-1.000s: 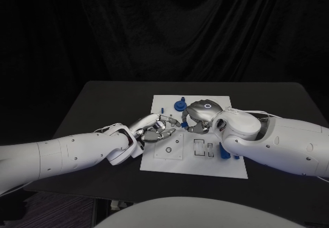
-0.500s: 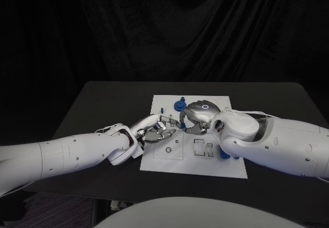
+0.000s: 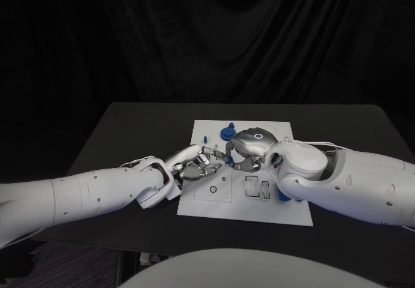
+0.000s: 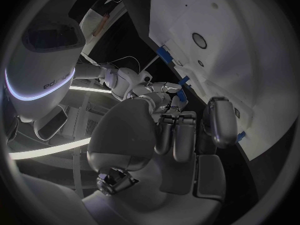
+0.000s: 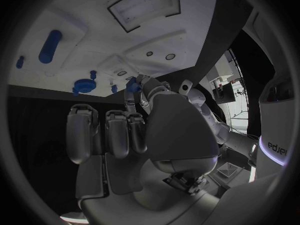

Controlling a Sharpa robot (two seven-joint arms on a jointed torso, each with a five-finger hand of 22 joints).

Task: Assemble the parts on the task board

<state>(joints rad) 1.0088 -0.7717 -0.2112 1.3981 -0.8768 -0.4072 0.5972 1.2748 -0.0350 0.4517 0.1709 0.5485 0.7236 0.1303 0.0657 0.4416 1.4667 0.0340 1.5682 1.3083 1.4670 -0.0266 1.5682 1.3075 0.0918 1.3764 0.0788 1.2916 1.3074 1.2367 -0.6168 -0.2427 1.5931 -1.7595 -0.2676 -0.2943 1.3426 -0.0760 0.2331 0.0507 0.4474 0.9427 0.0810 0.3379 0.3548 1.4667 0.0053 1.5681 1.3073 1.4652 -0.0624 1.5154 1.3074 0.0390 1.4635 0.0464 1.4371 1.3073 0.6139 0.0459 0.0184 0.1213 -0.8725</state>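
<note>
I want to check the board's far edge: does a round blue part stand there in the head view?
Yes: a round blue part stands on the task board near its far edge, just beyond the right hand.

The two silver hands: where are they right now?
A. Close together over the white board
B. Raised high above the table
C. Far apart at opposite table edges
A: the left hand and right hand meet over the task board, fingers nearly touching.
</note>
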